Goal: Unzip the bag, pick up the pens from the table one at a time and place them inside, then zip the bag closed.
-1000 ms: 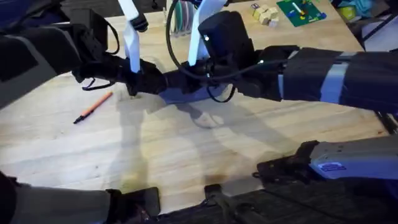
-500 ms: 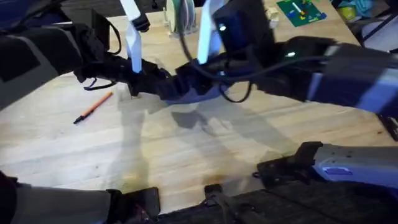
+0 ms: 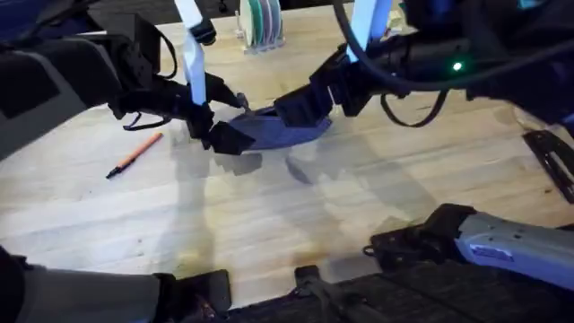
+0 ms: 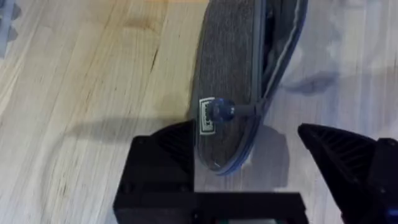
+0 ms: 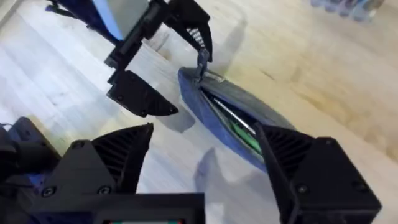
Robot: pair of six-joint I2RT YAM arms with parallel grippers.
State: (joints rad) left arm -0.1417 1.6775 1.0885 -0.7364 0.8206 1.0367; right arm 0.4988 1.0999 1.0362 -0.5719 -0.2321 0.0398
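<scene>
On the table (image 3: 296, 224) the right gripper, jaws apart, should steady the half-open bag (image 3: 273, 133) while the left gripper, also apart, fetches the pen (image 3: 134, 154).

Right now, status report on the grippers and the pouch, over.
Left gripper at one end of the blue-grey fabric pouch, open. Right gripper open at the other end. Pouch unzipped. Orange pen on the wooden table.

Bag (image 3: 269, 133) on table (image 3: 269, 224), just behind centre. Left gripper (image 3: 220, 135) at bag's 9 o'clock end, right gripper (image 3: 309, 106) at its 3 o'clock end. Pen (image 3: 134, 154) on table at 9 o'clock of bag, well apart.
</scene>
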